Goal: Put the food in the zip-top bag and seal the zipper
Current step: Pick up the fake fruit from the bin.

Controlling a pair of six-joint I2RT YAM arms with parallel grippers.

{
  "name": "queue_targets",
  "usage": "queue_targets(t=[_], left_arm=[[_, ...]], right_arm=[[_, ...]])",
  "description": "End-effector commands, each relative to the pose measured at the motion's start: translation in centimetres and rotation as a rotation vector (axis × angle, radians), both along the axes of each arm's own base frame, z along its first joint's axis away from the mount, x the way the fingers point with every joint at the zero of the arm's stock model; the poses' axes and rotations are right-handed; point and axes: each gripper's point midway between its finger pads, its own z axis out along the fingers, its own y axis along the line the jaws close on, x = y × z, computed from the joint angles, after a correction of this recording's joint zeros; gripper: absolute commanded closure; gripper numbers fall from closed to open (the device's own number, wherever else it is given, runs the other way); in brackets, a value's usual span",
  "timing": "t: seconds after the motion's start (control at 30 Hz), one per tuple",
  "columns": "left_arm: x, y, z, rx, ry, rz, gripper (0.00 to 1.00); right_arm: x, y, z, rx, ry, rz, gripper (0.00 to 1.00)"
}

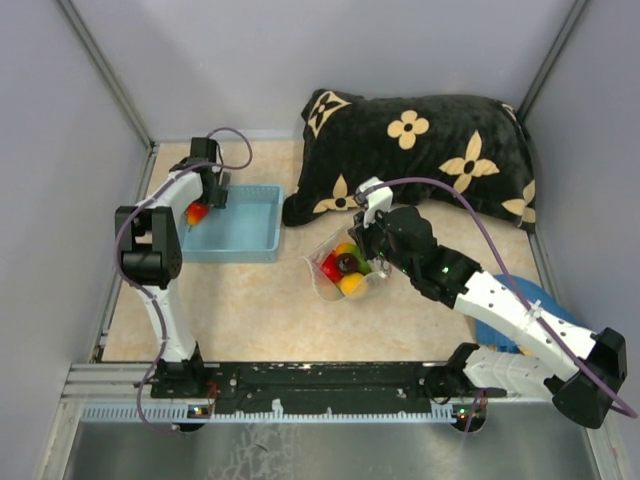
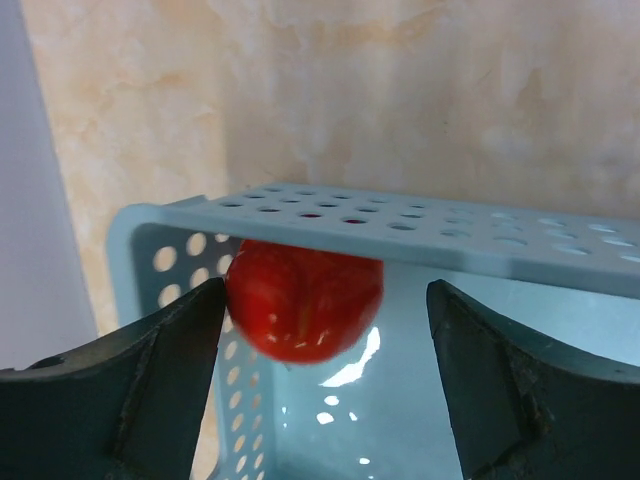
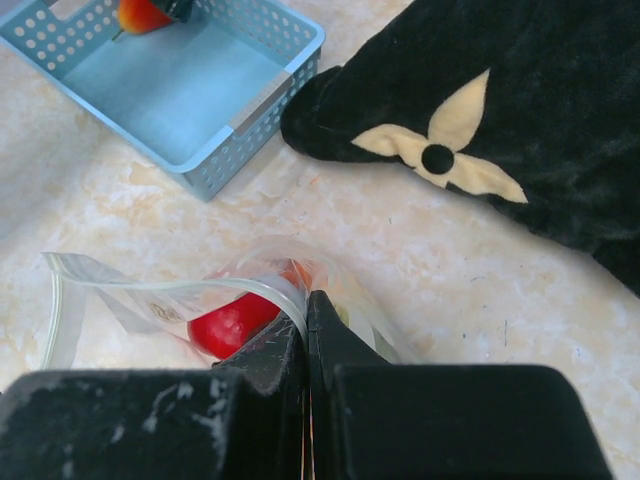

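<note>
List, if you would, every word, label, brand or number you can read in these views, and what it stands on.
No text can be read in any view.
zip-top bag: a small printed mark, too blurred to read.
black cushion: cream flower motifs only, no letters.

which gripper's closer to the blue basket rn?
Left. Left gripper is at the basket's far-left corner, open around a red toy fruit. Right gripper is off to the basket's right, shut on the zip-top bag mouth.
</note>
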Motion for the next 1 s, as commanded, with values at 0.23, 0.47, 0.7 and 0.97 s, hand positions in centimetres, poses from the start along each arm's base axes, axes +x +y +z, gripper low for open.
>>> queue_targets(t=[0.23,0.47,0.7,0.97], left_arm=[[0.0,-1.2,-2.7,-0.061,0.057,-0.02,0.24],[-0.2,-2.5,-0.9,-0.135,0.026,-0.022,0.47],[-1.0,-6.0,3.8,-0.352,-0.065,0.008,0.47],[-4.9,-10.1,9.7,-0.542,-0.205,-0.033,0.47]], right_arm=[[0.5,0.6,3.2,0.083,-0.078,0.008,1.0],[0.4,0.2,3.7,0.092,-0.085,-0.004,1.0],[0.6,0.1,3.7,0.083,-0.079,-0.021,1.0],[0.5,-0.1,4.3,0.088,-0.083,-0.027,1.0]])
